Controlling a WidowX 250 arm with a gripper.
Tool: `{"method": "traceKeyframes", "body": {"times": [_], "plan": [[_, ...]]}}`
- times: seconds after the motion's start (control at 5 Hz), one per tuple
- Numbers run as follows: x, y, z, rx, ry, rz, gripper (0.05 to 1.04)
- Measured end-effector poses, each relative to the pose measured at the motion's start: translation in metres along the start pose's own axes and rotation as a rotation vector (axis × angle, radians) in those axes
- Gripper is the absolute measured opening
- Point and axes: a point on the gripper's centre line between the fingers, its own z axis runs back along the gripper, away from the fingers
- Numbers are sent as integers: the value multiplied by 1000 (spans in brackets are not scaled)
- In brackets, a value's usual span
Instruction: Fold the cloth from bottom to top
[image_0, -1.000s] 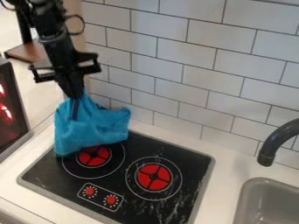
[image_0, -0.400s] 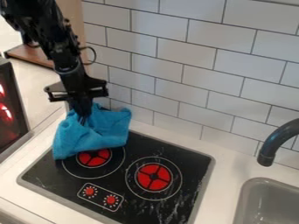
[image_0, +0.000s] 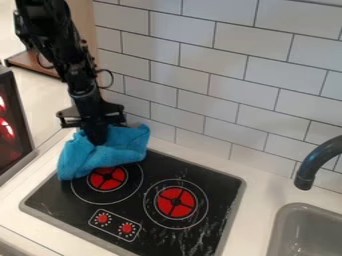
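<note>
Cloth (image_0: 107, 154) overlaps an edge of the stovetop (image_0: 200, 172), near the wall (image_0: 200, 85).

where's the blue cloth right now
In the camera view, the blue cloth lies bunched at the left, over the far-left part of the black stovetop, beneath the claw and partly covering the left burner's ring.

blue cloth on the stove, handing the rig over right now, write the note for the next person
Gripper: down in the cloth; whether it grips can't be told.
Blue cloth: bunched over the back-left corner of the black stove top, partly over the left burner.
Done: cloth is gathered up, but no clean fold shows.
Left: probably release, lift clear, then check whether the bottom edge meets the top.
</note>
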Motion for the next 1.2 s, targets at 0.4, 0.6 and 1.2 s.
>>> {"method": "traceKeyframes", "body": {"times": [0.4, 0.6, 1.2], "plan": [[-3, -3, 0, 17, 12, -5, 439], [-9, -6, 5, 68, 5, -17, 715], [-12, -17, 53, 27, -69, 16, 1003]]}}
